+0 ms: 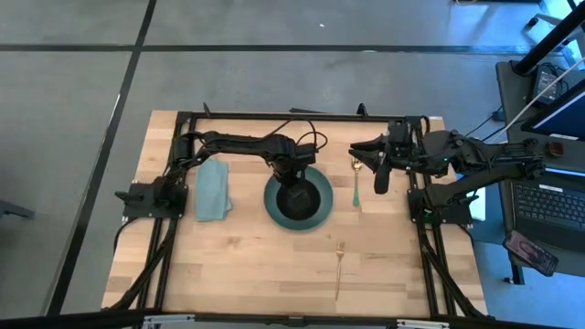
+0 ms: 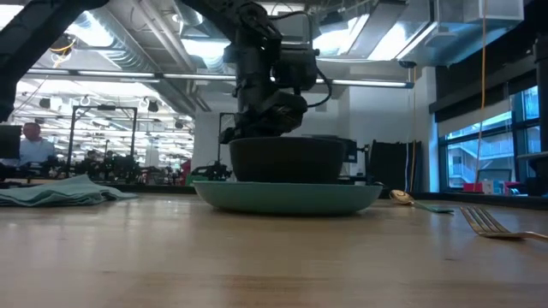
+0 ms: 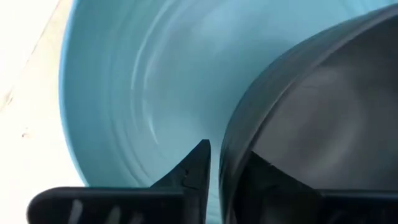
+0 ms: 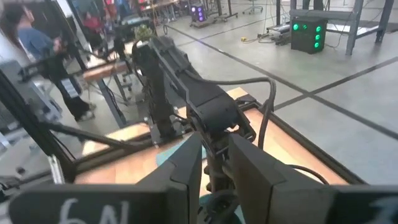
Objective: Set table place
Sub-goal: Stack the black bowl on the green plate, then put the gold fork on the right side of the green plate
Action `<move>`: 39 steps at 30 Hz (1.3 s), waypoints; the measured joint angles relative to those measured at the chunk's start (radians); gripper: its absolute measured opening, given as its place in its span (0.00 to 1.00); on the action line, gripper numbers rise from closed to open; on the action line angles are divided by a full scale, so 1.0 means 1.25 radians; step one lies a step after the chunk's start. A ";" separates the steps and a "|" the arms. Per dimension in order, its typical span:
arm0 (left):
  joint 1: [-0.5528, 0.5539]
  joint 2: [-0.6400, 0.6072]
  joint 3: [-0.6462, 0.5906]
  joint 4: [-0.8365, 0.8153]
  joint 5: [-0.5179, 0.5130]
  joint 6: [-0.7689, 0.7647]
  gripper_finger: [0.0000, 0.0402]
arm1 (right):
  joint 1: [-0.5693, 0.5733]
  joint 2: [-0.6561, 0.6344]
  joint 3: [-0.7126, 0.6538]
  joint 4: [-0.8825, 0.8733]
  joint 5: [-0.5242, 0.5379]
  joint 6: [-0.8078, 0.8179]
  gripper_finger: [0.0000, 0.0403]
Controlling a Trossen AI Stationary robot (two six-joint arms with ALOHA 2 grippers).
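so far: round teal plate (image 1: 315,215) sits mid-table w/ the smaller black bowl (image 2: 287,159) on it, and the left gripper (image 3: 217,165) is at the bowl rim. left wrist view shows one finger outside the bowl wall, one inside, wall between them w/ little gap, so reads as clamped on the rim; bowl looks seated on the plate, release judged pending. folded teal cloth napkin (image 1: 214,190) lies well apart from those fingers, on the side away from the other arm. gold spoon w/ teal handle (image 1: 356,185) lies beside the plate, near the right gripper (image 1: 379,174), which hangs over the table edge of the spoon; its fingers stand apart, holding nothing. slim gold fork (image 1: 338,267) lies off alone toward the near edge, not beside the plate. judged left to do: fork, maybe spoon, placement.

surface: light butcher-block wooden table (image 1: 247,265), black rail frame, flat. room: grey floor w/ dark lines, open workshop behind, a person (image 2: 32,144) at far benches.
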 joint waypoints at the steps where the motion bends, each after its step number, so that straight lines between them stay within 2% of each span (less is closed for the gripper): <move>1: 0.000 0.000 0.000 -0.001 0.000 0.000 0.13 | 0.000 0.006 0.000 0.000 0.000 -0.003 0.21; 6: 0.000 -0.004 0.017 -0.030 0.006 0.001 0.19 | -0.009 0.033 0.000 -0.005 -0.002 0.026 0.21; 11: 0.000 -0.006 0.125 -0.095 -0.039 0.007 0.25 | -0.039 0.041 0.000 -0.066 -0.002 0.063 0.21; 16: 0.000 -0.006 0.264 -0.141 -0.064 0.022 0.29 | -0.071 0.040 0.000 -0.255 -0.017 0.160 0.21; 20: -0.006 -0.008 0.378 -0.160 -0.070 0.024 0.30 | -0.087 0.041 -0.003 -0.471 -0.014 0.310 0.21; 24: -0.019 -0.008 0.485 -0.154 -0.113 0.028 0.30 | -0.104 0.042 -0.050 -0.582 -0.024 0.476 0.21; 26: -0.028 -0.008 0.528 -0.154 -0.127 0.044 0.30 | -0.106 0.042 -0.085 -0.579 -0.069 0.543 0.21; 29: -0.042 -0.010 0.574 -0.152 -0.145 0.077 0.30 | -0.098 0.045 -0.147 -0.543 -0.182 0.605 0.21; 36: -0.051 -0.060 0.561 -0.148 -0.176 0.144 0.30 | 0.012 0.057 -0.292 -0.307 -0.459 0.759 0.21; 39: -0.048 -0.063 0.560 -0.148 -0.218 0.171 0.30 | 0.079 0.072 -0.323 -0.234 -0.507 0.846 0.21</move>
